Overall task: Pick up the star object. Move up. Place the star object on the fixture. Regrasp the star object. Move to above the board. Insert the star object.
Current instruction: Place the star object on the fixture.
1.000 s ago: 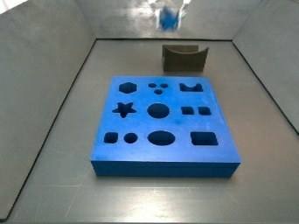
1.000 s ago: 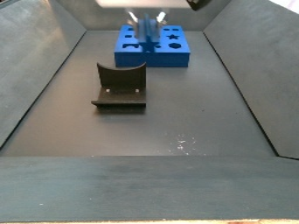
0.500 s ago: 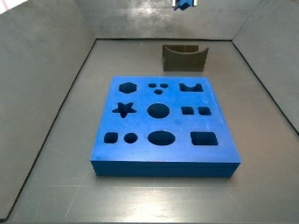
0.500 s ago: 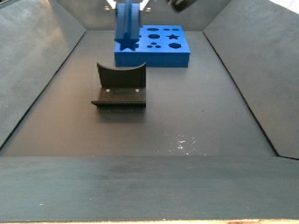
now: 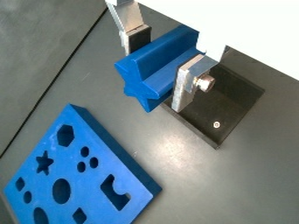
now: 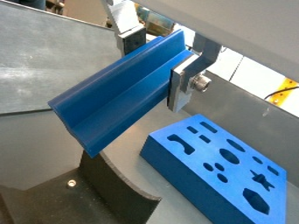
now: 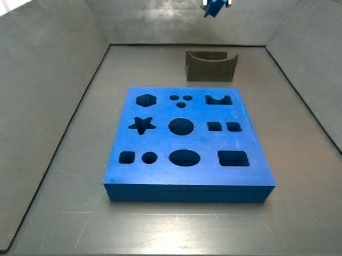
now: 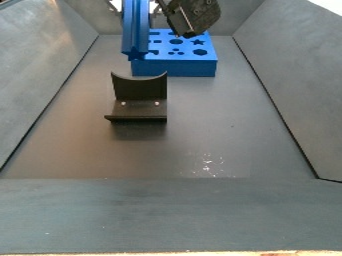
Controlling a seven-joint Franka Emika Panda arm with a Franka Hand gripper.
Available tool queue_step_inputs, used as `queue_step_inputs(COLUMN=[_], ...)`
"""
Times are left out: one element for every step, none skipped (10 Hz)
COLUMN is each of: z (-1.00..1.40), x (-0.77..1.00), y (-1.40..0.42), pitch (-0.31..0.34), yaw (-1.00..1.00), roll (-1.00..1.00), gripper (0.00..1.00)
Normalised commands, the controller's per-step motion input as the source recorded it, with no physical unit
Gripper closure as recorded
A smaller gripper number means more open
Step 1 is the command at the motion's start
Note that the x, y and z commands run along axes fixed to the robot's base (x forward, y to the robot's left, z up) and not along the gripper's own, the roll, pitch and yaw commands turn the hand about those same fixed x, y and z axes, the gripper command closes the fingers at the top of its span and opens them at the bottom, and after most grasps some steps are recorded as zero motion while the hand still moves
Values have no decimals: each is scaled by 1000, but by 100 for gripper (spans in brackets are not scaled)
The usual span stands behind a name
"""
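My gripper (image 5: 159, 59) is shut on the star object (image 5: 156, 68), a long blue peg with a star-shaped end. Both wrist views show it clamped across its length between the silver fingers (image 6: 184, 80). In a side view the gripper (image 7: 214, 6) is at the top edge, high above the fixture (image 7: 211, 66), with only a bit of blue showing. In a side view the star object (image 8: 134, 25) hangs aslant above and behind the fixture (image 8: 138, 98), in front of the board (image 8: 181, 55). The board (image 7: 187, 140) lies flat mid-floor, with its star hole at the left.
Grey walls close in the dark floor on both sides and at the back. The fixture's dark base plate (image 5: 230, 101) lies under the gripper. The board also shows in both wrist views (image 5: 70, 179) (image 6: 222, 162).
The gripper has risen with the star object, most of that in the first half second. In a side view the peg has shifted left and the dark camera on the gripper shows more.
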Motion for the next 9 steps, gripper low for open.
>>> queue_step_inputs(z=[-1000, -1000, -1000, -1000, -1000, -1000, -1000, -1000, -808], x=[127, 128, 141, 151, 159, 164, 175, 181, 153], y=[134, 136, 139, 136, 138, 142, 134, 133, 121], pitch=[216, 214, 248, 252, 214, 177, 124, 94, 33], yaw=[42, 38, -39, -86, -153, -187, -208, -213, -205], roll=[-1000, -1000, -944, -801, -596, -430, -253, -209, -171], gripper=[100, 100, 100, 100, 100, 100, 100, 100, 100])
